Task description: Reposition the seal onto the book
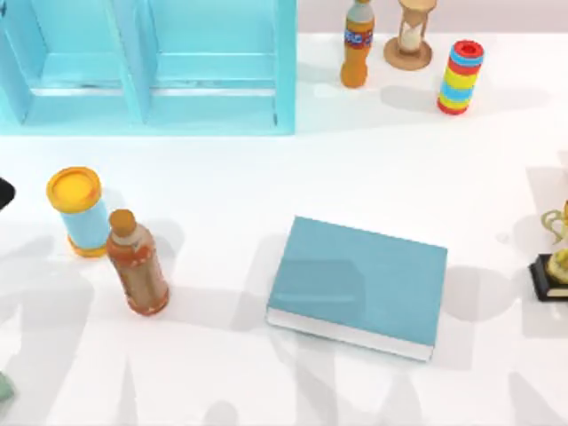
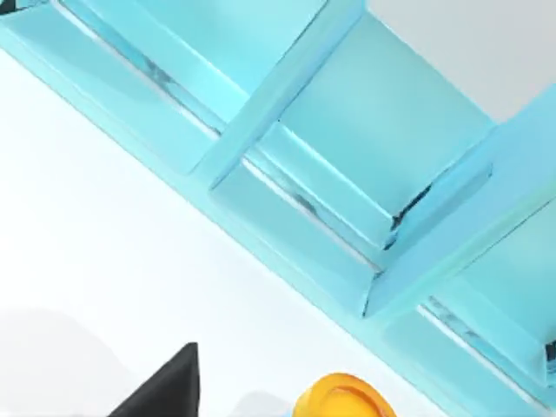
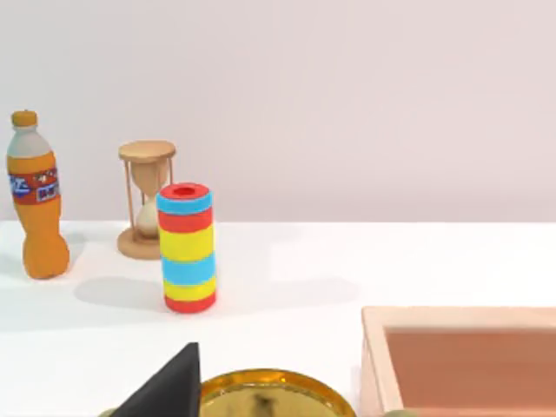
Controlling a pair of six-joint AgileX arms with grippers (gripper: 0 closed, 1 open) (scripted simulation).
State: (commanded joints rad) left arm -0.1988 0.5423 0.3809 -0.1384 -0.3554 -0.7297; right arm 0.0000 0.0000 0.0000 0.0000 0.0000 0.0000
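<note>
The seal shows in part at the front left edge. The book [image 1: 359, 280], teal-blue with white page edges, lies flat at the table's middle front with nothing on its cover. A dark part of my left gripper [image 2: 165, 391] hangs near the left edge, beside the yellow-lidded can. My right gripper [image 3: 165, 387] is out of sight in the top view.
A light blue shelf [image 1: 151, 62] spans the back left. The yellow-lidded can [image 1: 78, 211] and a brown drink bottle [image 1: 136, 264] stand left. An orange soda bottle [image 1: 358, 44], hourglass [image 1: 410, 34] and striped cylinder [image 1: 460, 76] stand at the back right. The trophy [image 1: 557, 253] is at the right edge, with a wooden box [image 3: 460, 356] close by.
</note>
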